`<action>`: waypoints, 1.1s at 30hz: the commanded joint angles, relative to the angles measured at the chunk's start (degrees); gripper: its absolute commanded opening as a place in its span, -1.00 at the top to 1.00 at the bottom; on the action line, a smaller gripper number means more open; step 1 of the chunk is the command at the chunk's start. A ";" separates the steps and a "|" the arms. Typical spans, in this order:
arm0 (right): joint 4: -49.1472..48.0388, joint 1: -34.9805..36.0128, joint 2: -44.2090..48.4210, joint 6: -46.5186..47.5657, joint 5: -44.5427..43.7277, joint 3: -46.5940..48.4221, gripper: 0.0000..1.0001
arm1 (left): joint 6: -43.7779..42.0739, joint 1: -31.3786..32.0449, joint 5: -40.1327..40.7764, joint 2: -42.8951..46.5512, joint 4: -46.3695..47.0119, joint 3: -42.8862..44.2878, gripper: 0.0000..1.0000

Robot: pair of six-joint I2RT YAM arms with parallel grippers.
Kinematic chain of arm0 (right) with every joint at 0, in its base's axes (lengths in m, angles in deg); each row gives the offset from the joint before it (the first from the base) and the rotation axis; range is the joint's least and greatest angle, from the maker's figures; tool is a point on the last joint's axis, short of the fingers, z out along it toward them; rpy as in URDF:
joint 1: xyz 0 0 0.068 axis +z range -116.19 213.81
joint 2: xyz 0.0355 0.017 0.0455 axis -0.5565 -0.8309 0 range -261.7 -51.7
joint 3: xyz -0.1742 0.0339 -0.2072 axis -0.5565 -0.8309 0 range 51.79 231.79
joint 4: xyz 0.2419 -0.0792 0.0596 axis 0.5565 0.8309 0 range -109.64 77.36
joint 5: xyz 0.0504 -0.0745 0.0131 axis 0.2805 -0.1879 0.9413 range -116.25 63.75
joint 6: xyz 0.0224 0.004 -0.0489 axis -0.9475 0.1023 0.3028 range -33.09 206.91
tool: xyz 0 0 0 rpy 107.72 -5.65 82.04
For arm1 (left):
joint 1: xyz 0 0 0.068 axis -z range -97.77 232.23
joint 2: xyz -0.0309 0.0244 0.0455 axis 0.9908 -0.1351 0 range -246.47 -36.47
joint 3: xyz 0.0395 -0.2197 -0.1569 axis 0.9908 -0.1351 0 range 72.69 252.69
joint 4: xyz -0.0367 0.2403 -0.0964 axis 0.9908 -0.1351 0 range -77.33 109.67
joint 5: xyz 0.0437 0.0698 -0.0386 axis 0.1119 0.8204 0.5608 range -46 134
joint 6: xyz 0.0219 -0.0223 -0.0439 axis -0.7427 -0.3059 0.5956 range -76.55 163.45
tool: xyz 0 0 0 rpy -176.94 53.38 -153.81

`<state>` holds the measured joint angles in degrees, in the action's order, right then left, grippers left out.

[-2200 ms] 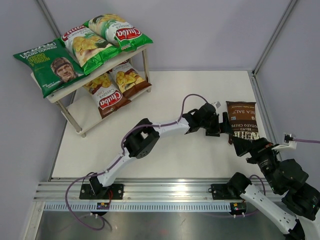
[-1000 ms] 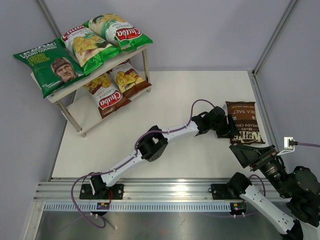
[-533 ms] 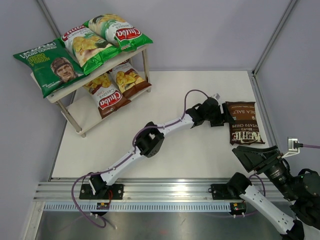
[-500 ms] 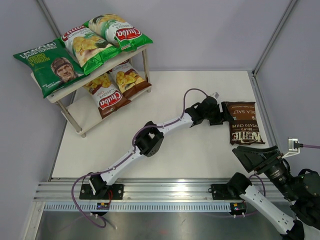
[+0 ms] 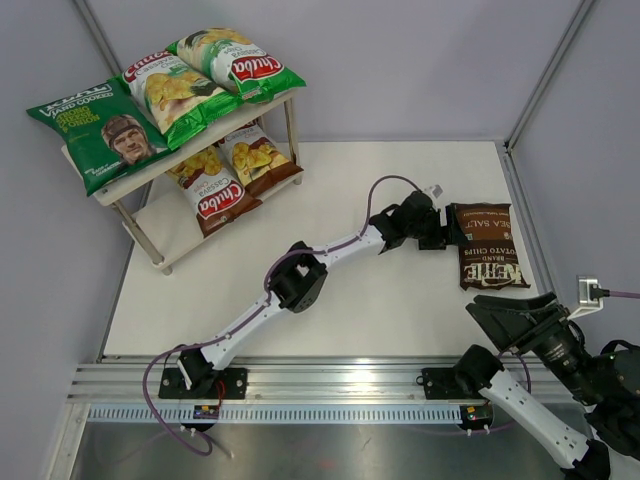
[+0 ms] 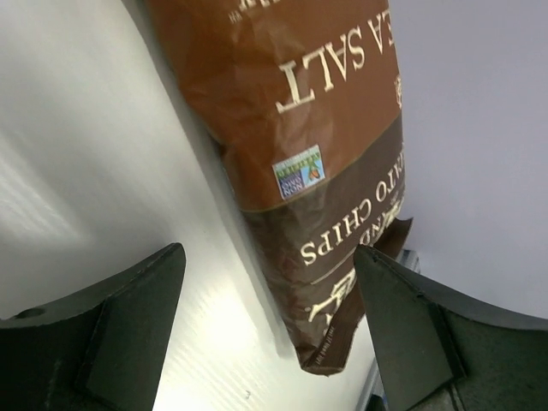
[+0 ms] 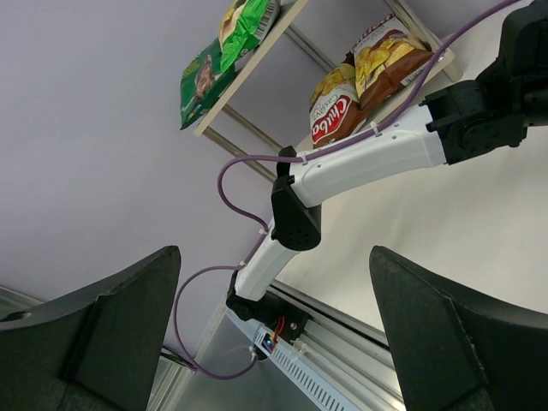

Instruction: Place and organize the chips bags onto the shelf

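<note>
Bright even light, soft shadows

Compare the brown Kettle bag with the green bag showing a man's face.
The Kettle bag is brown and lies on the table, by the left gripper; the green bag sits atop the shelf, overhanging its edge, far from that gripper. Both lie face up.

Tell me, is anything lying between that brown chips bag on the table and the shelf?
Nothing lies on the table between the brown Kettle bag and the shelf. Only the left arm itself crosses that gap, its open left tool at the bag's edge.
</note>
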<state>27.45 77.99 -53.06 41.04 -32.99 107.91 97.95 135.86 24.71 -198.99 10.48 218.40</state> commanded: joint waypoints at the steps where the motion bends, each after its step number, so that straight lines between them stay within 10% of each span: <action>1: 0.63 -0.06 0.31 0.52 2.17 2.94 -0.99 | 3.23 0.60 -4.17 -0.35 0.14 -1.82 -0.70; 14: 5.38 -0.06 0.40 -0.10 4.28 9.09 -0.99 | 8.60 6.66 -3.56 0.80 -4.61 -1.22 -0.87; 29: 6.52 -0.06 0.40 -0.63 6.48 15.69 -0.97 | 10.80 8.25 3.73 0.62 -9.97 1.51 0.21; 33: 7.66 -0.06 0.40 0.86 5.00 16.57 -0.98 | 11.07 7.72 2.15 -0.08 -7.78 1.68 0.20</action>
<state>33.79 77.99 -52.74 40.50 -28.14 123.63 109.32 144.47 26.30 -198.83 3.38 217.96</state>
